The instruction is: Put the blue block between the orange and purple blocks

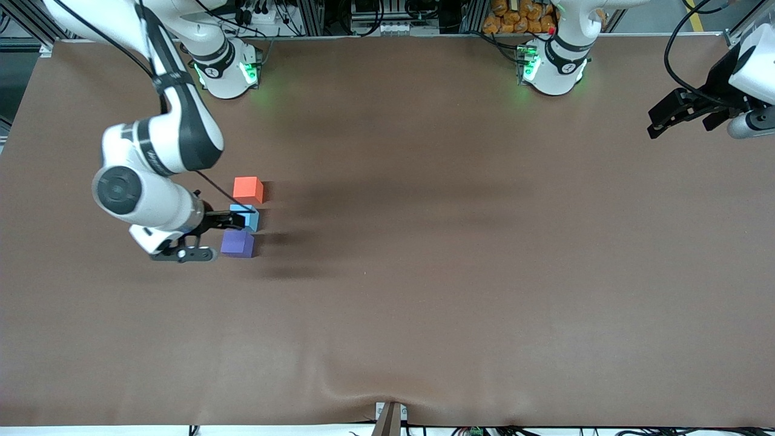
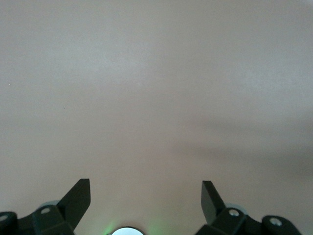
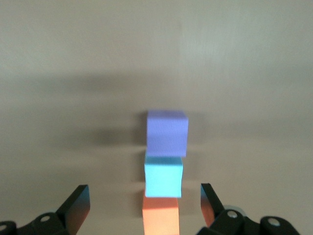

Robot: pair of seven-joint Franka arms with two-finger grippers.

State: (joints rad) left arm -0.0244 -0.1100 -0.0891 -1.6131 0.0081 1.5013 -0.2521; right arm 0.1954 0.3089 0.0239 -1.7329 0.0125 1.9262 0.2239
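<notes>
The blue block (image 1: 247, 217) rests on the table in a short row with the orange block (image 1: 248, 189), which is farther from the front camera, and the purple block (image 1: 238, 243), which is nearer. My right gripper (image 1: 233, 220) is moving well above this row, open and holding nothing. In the right wrist view its fingers (image 3: 78, 200) stand wide apart on either side of the blue block (image 3: 164, 176) and the orange block (image 3: 161, 218), with the purple block (image 3: 167, 133) past them. My left gripper (image 1: 681, 124) waits open over the left arm's end of the table, also seen as the gripper (image 2: 145, 188) over bare mat.
A brown mat (image 1: 424, 272) covers the table. Both arm bases (image 1: 227, 72) stand along its edge farthest from the front camera. A small bracket (image 1: 390, 415) sits at the edge nearest the camera.
</notes>
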